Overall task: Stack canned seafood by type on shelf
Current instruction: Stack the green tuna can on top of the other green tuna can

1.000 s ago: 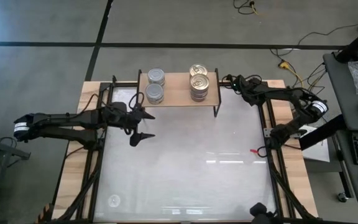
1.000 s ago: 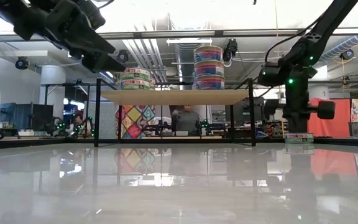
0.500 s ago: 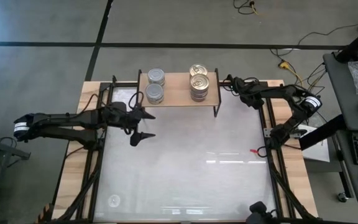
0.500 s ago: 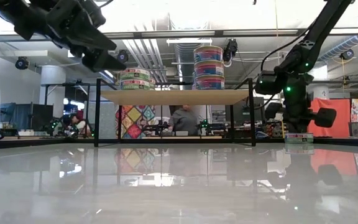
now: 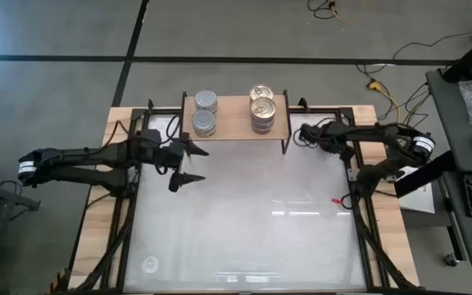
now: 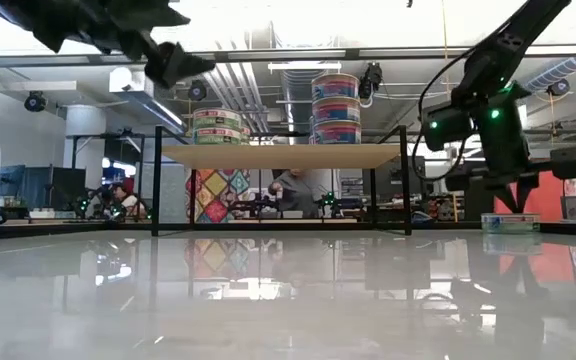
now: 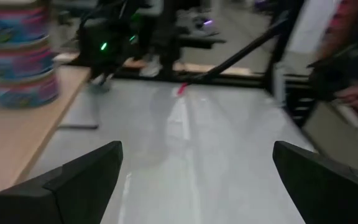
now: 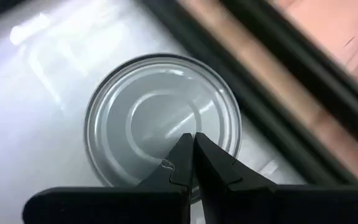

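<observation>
White glossy tabletop point(image 6: 288, 300) mirrors the ceiling lights point(image 6: 308, 66) overhead

Silver tins point(image 5: 205, 112) and stacked gold tins point(image 5: 262, 109) on shelf point(image 5: 234, 120); another, likely silver point(image 8: 162, 120), on the table

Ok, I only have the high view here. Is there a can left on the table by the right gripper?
Observer: Yes. The right wrist view shows a silver-lidded can on the table, just beyond the shut right gripper.
Operator: How tall is the gold-lidded stack?
Observer: Three cans, by the low view, standing on the shelf.
Operator: Is the left gripper carrying anything?
Observer: No. Its wrist view shows nothing between the open fingers.
</observation>
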Controlling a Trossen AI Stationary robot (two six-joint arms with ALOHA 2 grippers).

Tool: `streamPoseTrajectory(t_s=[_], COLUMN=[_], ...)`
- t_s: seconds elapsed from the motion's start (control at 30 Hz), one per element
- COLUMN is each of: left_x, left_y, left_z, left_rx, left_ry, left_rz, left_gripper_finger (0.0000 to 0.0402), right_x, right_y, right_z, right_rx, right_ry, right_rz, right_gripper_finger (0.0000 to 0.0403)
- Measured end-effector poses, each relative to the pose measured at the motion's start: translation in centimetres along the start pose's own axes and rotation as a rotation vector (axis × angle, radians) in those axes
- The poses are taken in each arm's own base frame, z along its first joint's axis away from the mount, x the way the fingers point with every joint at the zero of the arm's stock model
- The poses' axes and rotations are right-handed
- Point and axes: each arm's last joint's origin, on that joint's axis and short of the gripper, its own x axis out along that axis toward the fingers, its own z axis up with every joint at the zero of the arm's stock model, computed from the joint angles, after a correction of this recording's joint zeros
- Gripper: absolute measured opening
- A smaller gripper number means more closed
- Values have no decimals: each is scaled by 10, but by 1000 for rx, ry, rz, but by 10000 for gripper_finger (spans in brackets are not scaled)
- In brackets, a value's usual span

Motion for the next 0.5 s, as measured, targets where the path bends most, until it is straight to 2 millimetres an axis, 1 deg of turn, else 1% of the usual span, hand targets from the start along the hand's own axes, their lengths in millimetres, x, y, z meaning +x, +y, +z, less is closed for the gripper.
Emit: streamPoseTrajectory(t_s=[0.1,0.2,0.27,0.37,0.5], left_x=[-2,-5,-7,-11,-16], left_y=[-4,-8,-11,-15,-20], left_z=[11,18,19,18,13], left_rx=[9,-8,-39,-76,-95], left_ry=[-25,-15,17,43,48], left_rz=[-93,-198,-280,-374,-408], left_gripper_finger=[400,400,400,400,400], right_x=[-13,-25,-32,-40,-49], right_y=[-4,-11,-19,-32,-44], right_z=[-20,-43,-56,-70,-86], right_rx=[-58,-58,-45,-42,-145], right_ry=[30,48,51,53,67], right_rz=[65,119,128,119,149], right_gripper_finger=[11,11,11,11,11])
